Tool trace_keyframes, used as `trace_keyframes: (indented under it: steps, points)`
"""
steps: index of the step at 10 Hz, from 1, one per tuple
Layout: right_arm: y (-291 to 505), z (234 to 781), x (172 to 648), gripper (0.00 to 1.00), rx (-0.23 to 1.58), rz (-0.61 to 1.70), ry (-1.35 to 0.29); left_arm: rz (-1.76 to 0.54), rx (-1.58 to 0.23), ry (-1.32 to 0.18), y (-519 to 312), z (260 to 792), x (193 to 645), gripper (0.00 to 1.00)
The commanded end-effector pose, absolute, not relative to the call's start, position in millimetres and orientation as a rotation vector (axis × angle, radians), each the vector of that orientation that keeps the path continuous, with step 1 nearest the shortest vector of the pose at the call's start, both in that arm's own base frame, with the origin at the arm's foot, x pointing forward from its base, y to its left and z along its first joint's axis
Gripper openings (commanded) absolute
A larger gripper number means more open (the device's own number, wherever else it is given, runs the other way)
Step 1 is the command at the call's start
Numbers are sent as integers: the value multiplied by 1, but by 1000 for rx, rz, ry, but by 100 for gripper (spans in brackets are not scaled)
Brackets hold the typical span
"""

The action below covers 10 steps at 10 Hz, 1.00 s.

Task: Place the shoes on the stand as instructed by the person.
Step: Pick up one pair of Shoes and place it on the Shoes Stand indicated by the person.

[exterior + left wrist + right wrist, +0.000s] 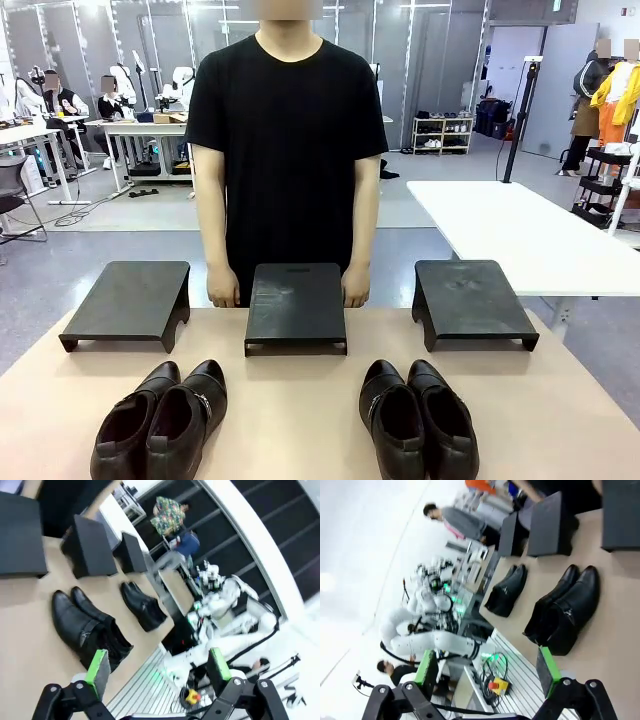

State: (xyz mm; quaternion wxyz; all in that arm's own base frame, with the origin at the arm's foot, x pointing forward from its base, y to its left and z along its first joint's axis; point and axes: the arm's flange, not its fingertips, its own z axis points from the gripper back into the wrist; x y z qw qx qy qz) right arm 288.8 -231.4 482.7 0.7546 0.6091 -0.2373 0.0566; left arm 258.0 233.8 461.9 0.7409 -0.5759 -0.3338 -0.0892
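Two pairs of shiny black shoes lie on the tan table near its front edge: a left pair (160, 420) and a right pair (418, 422), toes pointing toward the person (287, 140). Three black stands stand in a row behind them: left (125, 300), middle (296, 305), right (470, 300). The person is behind the middle stand, a hand (222, 290) resting on either side of it. My left gripper (158, 667) hangs open above the table's side, the left pair (90, 627) beyond it. My right gripper (487, 672) is open too, with the right pair (565, 610) beyond it.
A white table (520, 235) stands behind at the right. The other arm's white links (220, 630) show past the table edge in the left wrist view, and likewise (435, 642) in the right wrist view. Bare table top lies between the two pairs.
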Motion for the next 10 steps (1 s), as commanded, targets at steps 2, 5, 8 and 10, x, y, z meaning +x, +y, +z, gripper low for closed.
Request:
trace_keyframes:
  steps: [2, 5, 8, 10]
  points:
    - [-262, 468, 256, 100, 1342, -13, -620, 2, -1267, -829, 279, 446, 209, 100]
    - [-268, 463, 241, 100, 1275, -31, -591, 152, -1232, -823, 292, 443, 188, 100]
    - [-277, 465, 240, 100, 1315, -40, -606, 54, -1233, -855, 296, 440, 187, 100]
    - [-277, 465, 240, 100, 1315, -40, -606, 54, -1233, -855, 296, 440, 187, 100]
